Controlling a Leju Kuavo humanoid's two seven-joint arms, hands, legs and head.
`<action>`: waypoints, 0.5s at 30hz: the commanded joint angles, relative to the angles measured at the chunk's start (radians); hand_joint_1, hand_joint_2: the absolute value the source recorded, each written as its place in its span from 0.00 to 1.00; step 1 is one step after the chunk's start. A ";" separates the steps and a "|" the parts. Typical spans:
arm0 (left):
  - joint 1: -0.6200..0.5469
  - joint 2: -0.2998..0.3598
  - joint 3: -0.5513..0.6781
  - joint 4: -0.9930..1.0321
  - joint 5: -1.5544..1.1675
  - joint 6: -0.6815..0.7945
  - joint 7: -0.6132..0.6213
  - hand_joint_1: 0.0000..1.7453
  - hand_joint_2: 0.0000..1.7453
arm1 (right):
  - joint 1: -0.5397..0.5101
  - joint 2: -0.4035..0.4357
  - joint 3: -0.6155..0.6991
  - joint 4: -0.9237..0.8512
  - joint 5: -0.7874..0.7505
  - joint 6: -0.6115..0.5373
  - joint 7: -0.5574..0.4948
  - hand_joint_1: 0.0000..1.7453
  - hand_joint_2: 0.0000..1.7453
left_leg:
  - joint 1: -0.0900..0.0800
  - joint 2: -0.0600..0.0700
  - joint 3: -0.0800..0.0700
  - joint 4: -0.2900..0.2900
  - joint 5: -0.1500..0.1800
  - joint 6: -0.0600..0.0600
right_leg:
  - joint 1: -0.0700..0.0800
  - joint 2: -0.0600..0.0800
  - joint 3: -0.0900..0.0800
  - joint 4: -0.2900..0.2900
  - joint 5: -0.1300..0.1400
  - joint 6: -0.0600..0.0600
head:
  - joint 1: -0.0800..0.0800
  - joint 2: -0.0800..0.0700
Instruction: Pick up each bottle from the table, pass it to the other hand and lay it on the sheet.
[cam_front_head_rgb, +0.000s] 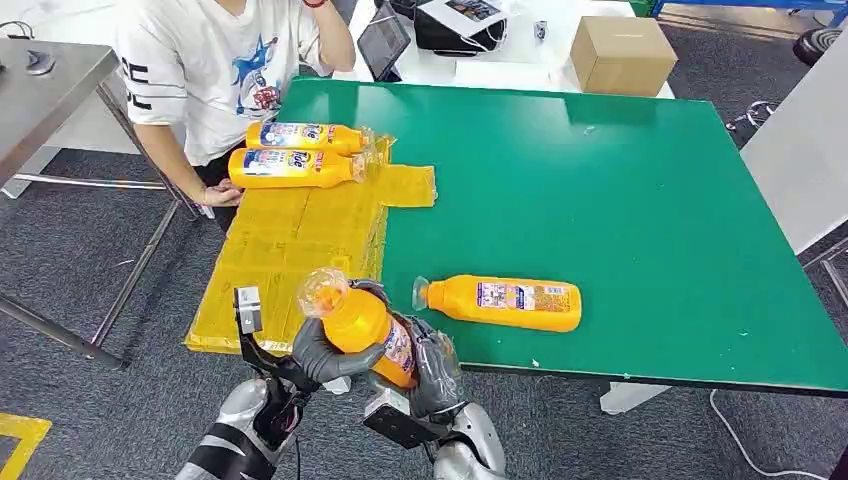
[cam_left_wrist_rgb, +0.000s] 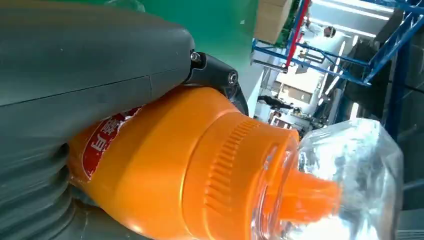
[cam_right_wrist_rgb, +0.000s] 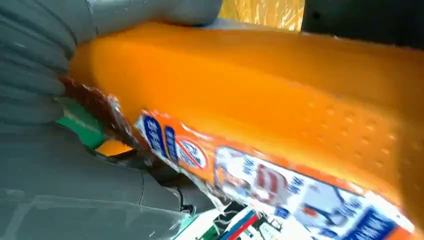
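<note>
Both hands, left hand (cam_front_head_rgb: 325, 352) and right hand (cam_front_head_rgb: 432, 372), clasp the orange plastic bottle (cam_front_head_rgb: 368, 330) at the bench's near edge; the right should release only once the left grips firmly.

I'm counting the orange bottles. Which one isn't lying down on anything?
The bottle held up between the left hand and right hand. Two others lie on the yellow sheet, one on the green table.
</note>
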 joint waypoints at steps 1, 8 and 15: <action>0.017 -0.001 -0.053 -0.035 0.011 -0.002 0.007 1.00 1.00 | -0.056 -0.002 -0.027 0.048 -0.027 0.020 0.006 0.00 1.00 | 0.001 0.001 0.003 0.000 -0.001 -0.002 | 0.001 0.002 0.003 -0.001 -0.001 -0.002 | 0.000 0.000; 0.017 -0.001 -0.053 -0.035 0.011 -0.002 0.007 1.00 1.00 | -0.056 -0.002 -0.027 0.048 -0.027 0.020 0.006 0.00 1.00 | 0.001 0.000 0.003 0.000 -0.001 -0.001 | 0.001 0.001 0.003 0.000 -0.001 -0.001 | 0.000 0.000; 0.017 -0.001 -0.053 -0.035 0.011 -0.002 0.007 1.00 1.00 | -0.056 -0.002 -0.027 0.048 -0.027 0.020 0.006 0.00 1.00 | 0.000 0.000 0.002 -0.001 -0.001 -0.001 | 0.000 0.001 0.001 0.000 0.000 -0.001 | 0.000 0.000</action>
